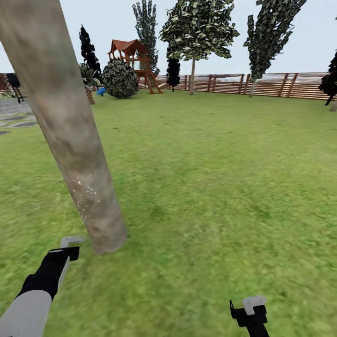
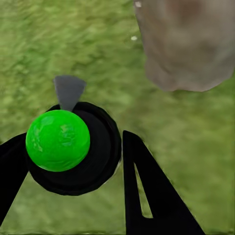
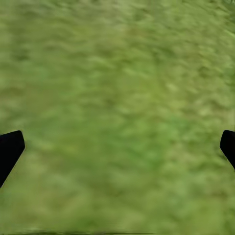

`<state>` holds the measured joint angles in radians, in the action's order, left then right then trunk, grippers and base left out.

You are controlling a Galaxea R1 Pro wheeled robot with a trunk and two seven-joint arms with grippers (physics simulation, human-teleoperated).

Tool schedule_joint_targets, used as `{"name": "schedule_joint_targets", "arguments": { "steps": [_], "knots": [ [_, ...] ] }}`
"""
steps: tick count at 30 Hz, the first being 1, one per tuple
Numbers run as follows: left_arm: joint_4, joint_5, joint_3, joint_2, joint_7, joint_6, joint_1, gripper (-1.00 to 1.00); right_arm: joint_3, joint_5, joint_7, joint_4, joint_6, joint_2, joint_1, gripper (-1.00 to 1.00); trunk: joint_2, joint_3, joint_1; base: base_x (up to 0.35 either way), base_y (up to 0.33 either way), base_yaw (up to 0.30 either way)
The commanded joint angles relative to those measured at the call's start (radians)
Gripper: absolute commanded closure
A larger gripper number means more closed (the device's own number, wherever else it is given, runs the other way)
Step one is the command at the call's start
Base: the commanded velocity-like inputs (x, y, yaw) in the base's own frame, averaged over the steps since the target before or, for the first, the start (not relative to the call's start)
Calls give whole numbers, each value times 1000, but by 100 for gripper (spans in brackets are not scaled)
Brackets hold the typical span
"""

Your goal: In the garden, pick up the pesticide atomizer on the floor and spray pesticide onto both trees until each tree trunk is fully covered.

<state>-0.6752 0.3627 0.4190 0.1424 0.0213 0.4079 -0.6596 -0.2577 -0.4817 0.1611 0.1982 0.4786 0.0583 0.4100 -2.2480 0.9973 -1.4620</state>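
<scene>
On fenced lawn [image 1: 210, 187], speckled trunk [image 1: 70, 135].

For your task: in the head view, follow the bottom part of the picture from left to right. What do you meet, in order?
Left gripper with the atomizer → tree trunk base, dotted with white specks → open grass → right gripper.

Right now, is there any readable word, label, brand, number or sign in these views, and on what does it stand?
None can be read.
The atomizer held in the left gripper shows a plain green cap, no label.
The tree trunk bears only white specks.
The fence and playhouse show no sign.
</scene>
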Motion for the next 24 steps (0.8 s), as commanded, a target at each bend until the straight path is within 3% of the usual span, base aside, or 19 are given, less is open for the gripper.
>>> {"name": "schedule_joint_targets", "arguments": {
  "steps": [1,5,9,13,17,24],
  "knots": [
    [-1,0,0,-1,0,0,0,100,0,0,0,0,0,-1,0,-100,0,0,0,-248,-98,269],
    [3,1,-1,-2,-1,1,0,100,0,0,0,0,0,-1,0,-100,0,0,0,-100,-36,275],
    [29,-4,-33,-4,-3,0,0,100,0,0,0,0,0,-1,0,-100,0,0,0,-6,-2,204],
    [32,-6,-39,-9,-13,-3,0,100,0,0,0,0,0,0,0,-100,0,0,0,0,0,25],
    [49,-3,-41,-26,-3,-64,0,100,0,0,0,0,0,0,0,-100,0,0,0,0,-26,1],
    [56,-3,-44,-36,0,-74,-2,100,-1,0,0,0,0,0,0,-100,0,0,0,0,-258,0]
  ]
}}
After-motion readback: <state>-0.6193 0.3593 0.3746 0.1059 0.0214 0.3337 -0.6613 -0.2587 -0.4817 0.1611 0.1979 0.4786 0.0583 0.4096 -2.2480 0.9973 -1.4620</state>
